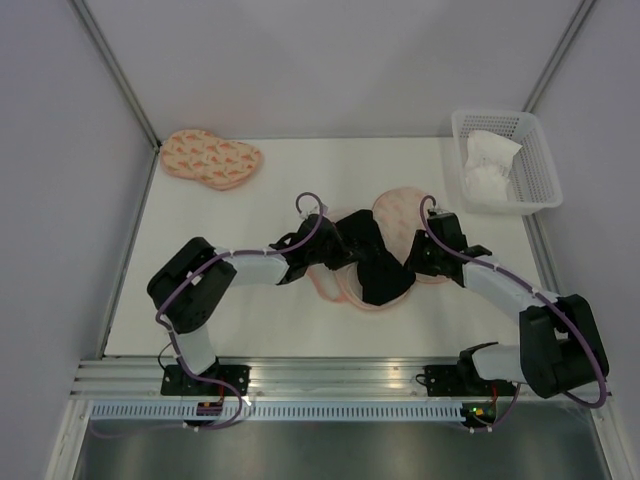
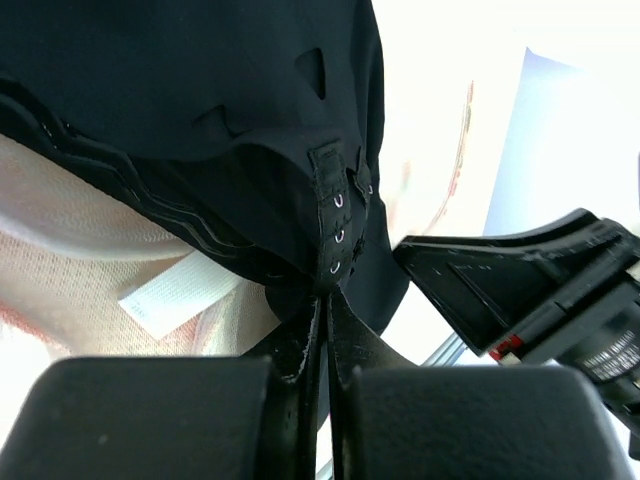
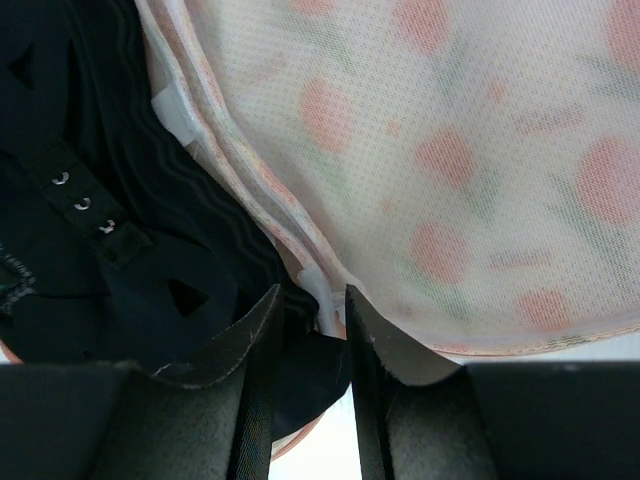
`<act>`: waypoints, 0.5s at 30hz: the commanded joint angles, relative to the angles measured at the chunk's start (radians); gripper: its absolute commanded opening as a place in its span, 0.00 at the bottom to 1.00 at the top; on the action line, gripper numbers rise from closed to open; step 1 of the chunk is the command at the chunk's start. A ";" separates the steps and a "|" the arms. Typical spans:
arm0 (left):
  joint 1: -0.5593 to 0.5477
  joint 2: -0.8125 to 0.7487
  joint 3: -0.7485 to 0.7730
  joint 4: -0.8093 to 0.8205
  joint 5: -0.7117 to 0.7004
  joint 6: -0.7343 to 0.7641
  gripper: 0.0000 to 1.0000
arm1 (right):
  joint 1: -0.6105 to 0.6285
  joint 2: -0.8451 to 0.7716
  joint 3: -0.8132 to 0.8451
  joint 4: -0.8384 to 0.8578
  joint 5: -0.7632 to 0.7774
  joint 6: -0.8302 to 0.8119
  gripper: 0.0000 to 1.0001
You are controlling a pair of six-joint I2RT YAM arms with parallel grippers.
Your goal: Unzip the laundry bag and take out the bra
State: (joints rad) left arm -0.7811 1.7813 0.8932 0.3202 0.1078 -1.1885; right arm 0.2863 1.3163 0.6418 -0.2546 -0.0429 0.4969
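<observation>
The laundry bag lies open in the middle of the table, its peach printed mesh lobe filling the right wrist view. The black bra lies across its open lobes. My left gripper is shut on the bra's hook-and-eye strap end, and the bra hangs over the pale mesh. My right gripper has its part-open fingers at the black bra's edge, beside the bag's pale rim.
A second, closed leaf-print pouch lies at the far left back. A white lattice basket holding white cloth stands at the back right. The right arm's gripper body is close beside my left gripper.
</observation>
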 commanded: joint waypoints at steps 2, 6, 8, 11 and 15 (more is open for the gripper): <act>0.003 0.026 0.049 0.059 0.023 0.003 0.02 | 0.002 -0.054 -0.004 0.006 -0.015 0.014 0.37; 0.008 0.007 0.046 0.069 0.033 0.007 0.02 | 0.002 -0.141 0.002 -0.024 0.014 0.029 0.55; 0.011 -0.022 0.046 0.082 0.049 0.018 0.02 | 0.002 -0.182 0.012 -0.058 0.032 0.034 0.68; 0.013 -0.065 0.064 0.068 0.069 0.041 0.02 | 0.002 -0.273 0.041 -0.112 0.083 0.046 0.74; 0.013 -0.094 0.133 0.060 0.116 0.073 0.02 | 0.002 -0.368 0.071 -0.185 0.147 0.090 0.77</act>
State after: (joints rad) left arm -0.7700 1.7584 0.9360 0.3286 0.1661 -1.1725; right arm 0.2863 1.0134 0.6636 -0.3706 0.0292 0.5430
